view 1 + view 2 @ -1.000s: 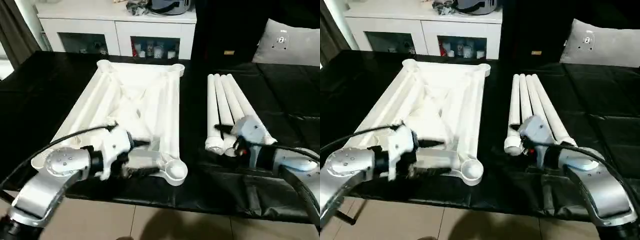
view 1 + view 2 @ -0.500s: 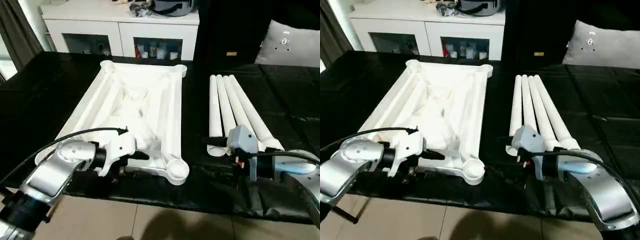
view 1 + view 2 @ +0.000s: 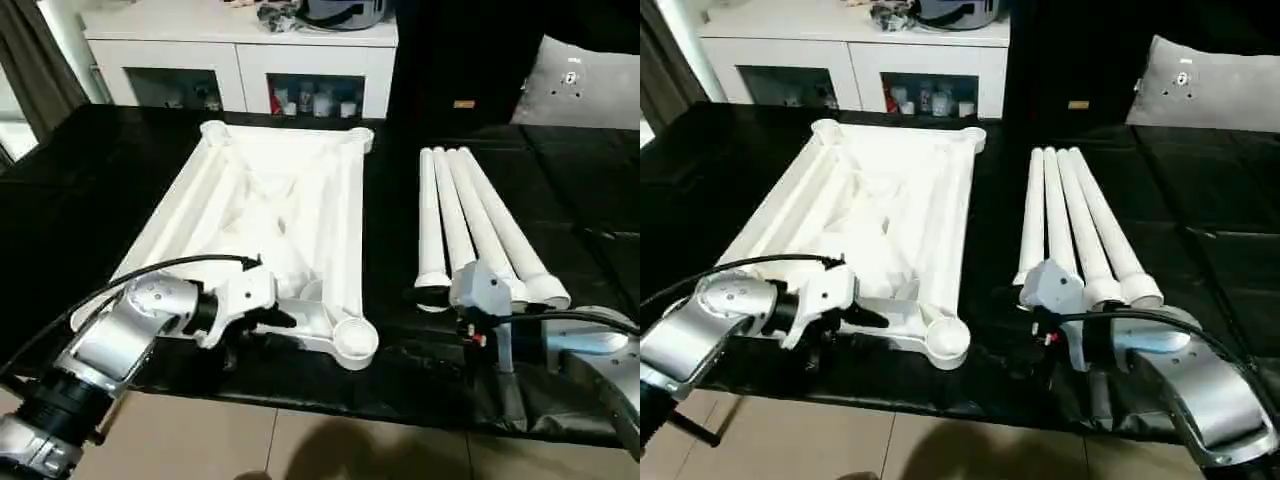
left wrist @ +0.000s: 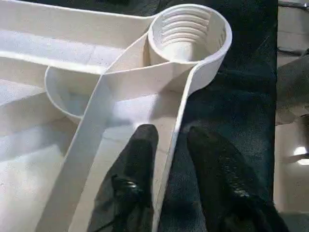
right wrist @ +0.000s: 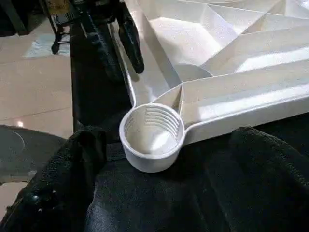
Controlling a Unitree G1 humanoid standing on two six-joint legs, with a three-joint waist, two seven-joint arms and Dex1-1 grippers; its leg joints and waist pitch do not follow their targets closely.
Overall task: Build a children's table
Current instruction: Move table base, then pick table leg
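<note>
- The white tabletop [image 3: 265, 225] lies underside up on the black-covered surface [image 3: 90, 190], ribs and round corner sockets showing; its near rim stands between the two black fingers [image 4: 137, 164] of the left gripper [image 4: 169, 159], one finger inside the rim, the other outside on the cloth.
- The left jaws bracket that thin rim narrowly, though whether they have bitten on it cannot be told.
- The near corner socket [image 5: 152, 135], threaded inside, sits just beyond the left fingertips and ahead of the right gripper [image 5: 164, 179], whose jaws stand wide apart with nothing between them.
- Four white legs [image 3: 470, 220] lie side by side, their near ends just beside the right gripper (none yet fitted).
- Risks, as judged: a pinch on so thin a rim could slip or flex if the tabletop is pulled or lifted; the outer finger may snag the black cloth and drag it; a shifted tabletop would move the socket off the right gripper's line.
- Beyond: a white cabinet [image 3: 240, 60] with glass doors, a grey cushion [image 3: 1210, 85] at the far right, and tiled floor [image 3: 300, 445] at the near edge.
</note>
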